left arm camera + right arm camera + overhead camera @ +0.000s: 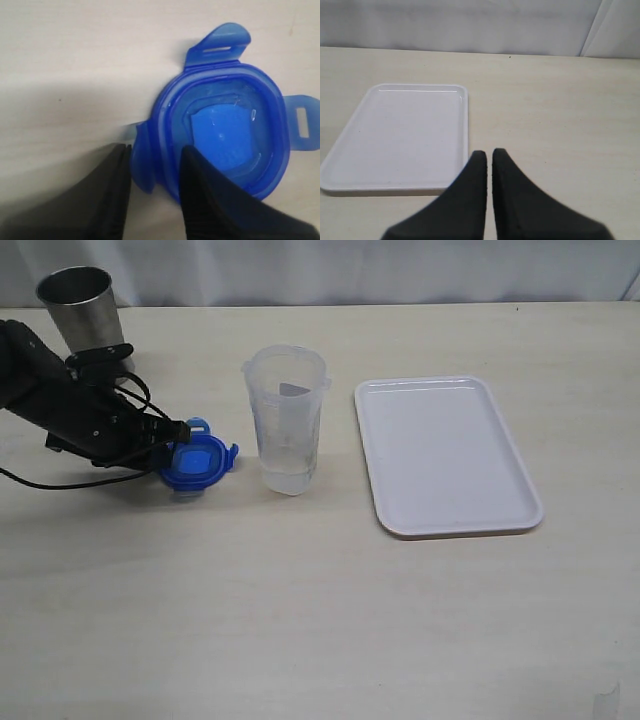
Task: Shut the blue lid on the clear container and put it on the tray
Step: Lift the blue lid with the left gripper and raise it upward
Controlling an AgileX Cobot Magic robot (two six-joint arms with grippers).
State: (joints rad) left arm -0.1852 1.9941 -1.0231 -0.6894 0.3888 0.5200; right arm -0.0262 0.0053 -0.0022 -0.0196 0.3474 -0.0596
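Note:
The blue lid (200, 462) lies on the table left of the clear container (287, 420), which stands upright and uncovered. My left gripper (183, 432) comes in low from the left and is shut on the lid's near edge. In the left wrist view its gripper (155, 150) has one finger outside a flap and the other over the rim of the blue lid (225, 135). The white tray (445, 452) lies flat to the right of the container. My right gripper (488, 154) is shut on nothing, hovering near a corner of the tray (400, 135); the exterior view does not show it.
A grey steel cup (80, 305) stands at the back left, behind my left arm. A black cable trails from that arm across the table's left side. A pale wall runs along the table's far edge.

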